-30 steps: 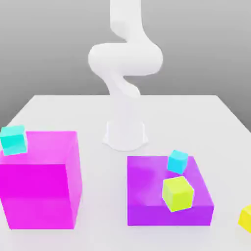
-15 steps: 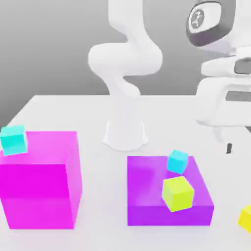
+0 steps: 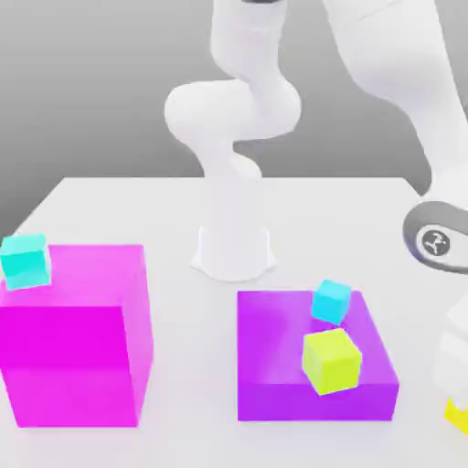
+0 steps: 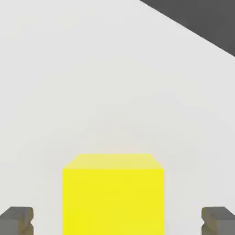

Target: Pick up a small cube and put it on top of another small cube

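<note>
Bright yellow marks the small cube (image 4: 113, 194), which sits on the white table (image 3: 137, 206) at the near edge on the exterior view's right, well apart from the turquoise cube (image 3: 25, 260) perched on the tall magenta block (image 3: 78, 334) at the left. In the hand view the gripper (image 4: 117, 221) straddles the cube, each dark fingertip (image 4: 17, 220) standing off its side with a clear gap, so the jaws are part open and grip nothing yet. To do this step well, I judge the hand should stay centred and square to the cube's faces, close evenly, then lift straight up, clear of the purple block (image 3: 311, 361) carrying the lime cube (image 3: 333, 360) and sky-cyan cube (image 3: 330, 301).
</note>
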You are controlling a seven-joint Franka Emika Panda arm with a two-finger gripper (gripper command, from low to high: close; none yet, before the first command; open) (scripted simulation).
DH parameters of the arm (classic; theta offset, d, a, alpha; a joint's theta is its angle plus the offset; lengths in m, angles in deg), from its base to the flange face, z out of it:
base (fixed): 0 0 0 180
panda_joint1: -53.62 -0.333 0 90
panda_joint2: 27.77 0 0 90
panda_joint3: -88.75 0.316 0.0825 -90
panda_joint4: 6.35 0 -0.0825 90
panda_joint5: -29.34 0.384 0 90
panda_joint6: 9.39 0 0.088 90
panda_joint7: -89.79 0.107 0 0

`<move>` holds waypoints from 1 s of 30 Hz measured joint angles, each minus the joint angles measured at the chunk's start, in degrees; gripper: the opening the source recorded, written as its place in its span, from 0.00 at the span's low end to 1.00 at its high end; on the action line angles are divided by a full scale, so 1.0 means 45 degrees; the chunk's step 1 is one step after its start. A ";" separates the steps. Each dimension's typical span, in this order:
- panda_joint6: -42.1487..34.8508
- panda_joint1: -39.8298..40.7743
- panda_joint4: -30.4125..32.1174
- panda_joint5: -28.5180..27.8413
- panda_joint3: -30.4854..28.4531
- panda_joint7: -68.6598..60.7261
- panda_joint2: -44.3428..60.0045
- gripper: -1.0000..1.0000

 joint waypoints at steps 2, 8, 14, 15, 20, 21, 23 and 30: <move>0.0006 0.0002 0.0000 0.0003 0.0001 -0.0002 0.0000 0.00; -0.0457 0.0293 0.0166 0.0458 0.0396 -0.0325 -0.0645 0.00; -0.2395 0.1915 0.0593 0.1788 -0.0263 0.0154 -0.3071 0.00; -0.2676 0.2210 0.0645 0.1934 -0.0570 0.0408 -0.3413 0.00; -0.4017 0.3646 0.0957 0.2624 -0.2072 0.1686 -0.5128 0.00; -0.4285 0.4073 0.1029 0.2764 -0.2365 0.1944 -0.5484 0.00; -0.4899 0.5292 0.1151 0.3039 -0.2970 0.2559 -0.6262 0.00; -0.7570 0.8664 0.1359 0.4201 -0.5014 0.5231 -0.9473 0.00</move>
